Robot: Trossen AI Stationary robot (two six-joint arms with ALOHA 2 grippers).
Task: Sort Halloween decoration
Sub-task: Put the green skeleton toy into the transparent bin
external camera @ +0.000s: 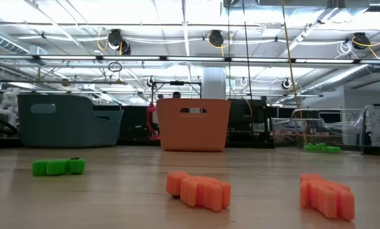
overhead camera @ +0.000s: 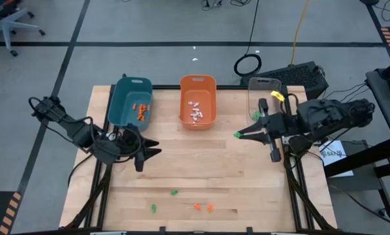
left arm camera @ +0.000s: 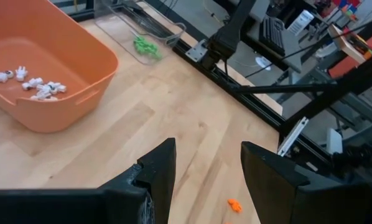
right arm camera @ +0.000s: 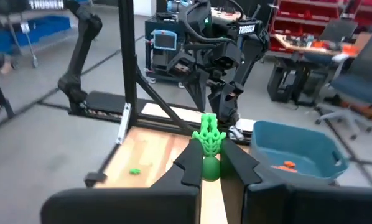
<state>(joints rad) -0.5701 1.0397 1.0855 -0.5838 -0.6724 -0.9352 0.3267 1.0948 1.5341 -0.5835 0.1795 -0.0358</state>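
Observation:
My right gripper [overhead camera: 239,134] hangs above the table's right part, in front of the clear bin [overhead camera: 265,91], shut on a green Halloween decoration [right arm camera: 209,140]. My left gripper [overhead camera: 149,151] stands open and empty near the teal bin [overhead camera: 131,101], which holds orange pieces. The orange bin [overhead camera: 197,100] holds white pieces [left arm camera: 40,87]. Green pieces [left arm camera: 145,45] lie in the clear bin. Loose near the front edge lie two green trinkets [overhead camera: 174,192], [overhead camera: 153,208] and two orange ones [overhead camera: 197,206], [overhead camera: 210,207]. My right gripper pinches the green trinket's lower end [right arm camera: 209,167] between its two fingertips. The fingers lie about level and point toward the table's left. The rest of the trinket sticks out past the fingertips, lifted clear of the table.
The three bins stand in a row along the far edge. The middle of the wooden table [overhead camera: 201,163] between the bins and the loose trinkets is bare. Dark frame bars [left arm camera: 236,81] run along the table's right side.

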